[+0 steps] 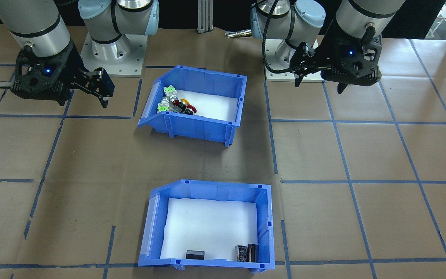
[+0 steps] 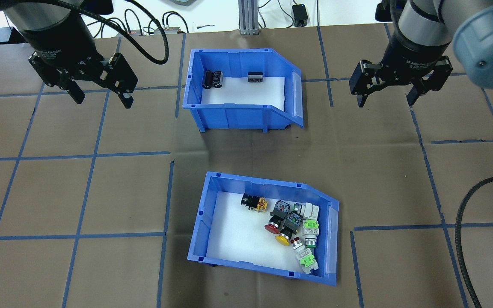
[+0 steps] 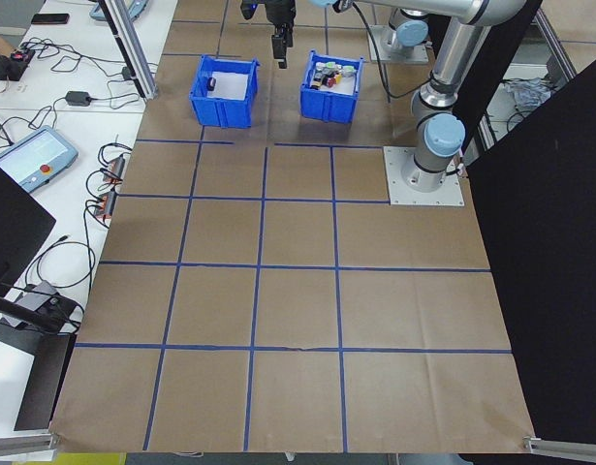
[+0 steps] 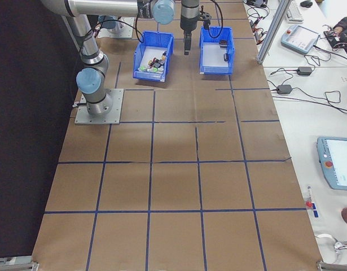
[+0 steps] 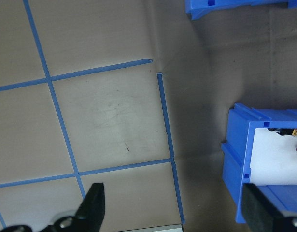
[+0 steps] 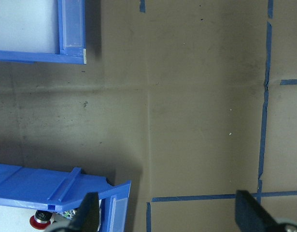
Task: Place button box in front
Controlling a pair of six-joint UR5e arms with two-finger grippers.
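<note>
Button box (image 2: 268, 231) sits on the desk (image 2: 101, 192) near my base, behind the other bin (image 2: 240, 90); both my tools hang released and empty, left tool (image 2: 101, 92) and right tool (image 2: 387, 92) flanking that far bin.

Button box (image 2: 246, 256) (blue, foam-lined) nearest robot

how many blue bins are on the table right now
2. The button box sits nearer the robot's base, with push buttons clustered at its open-front end. The other blue bin sits farther out, holding a few dark cylindrical parts. Neither pincer touches either one.
</note>
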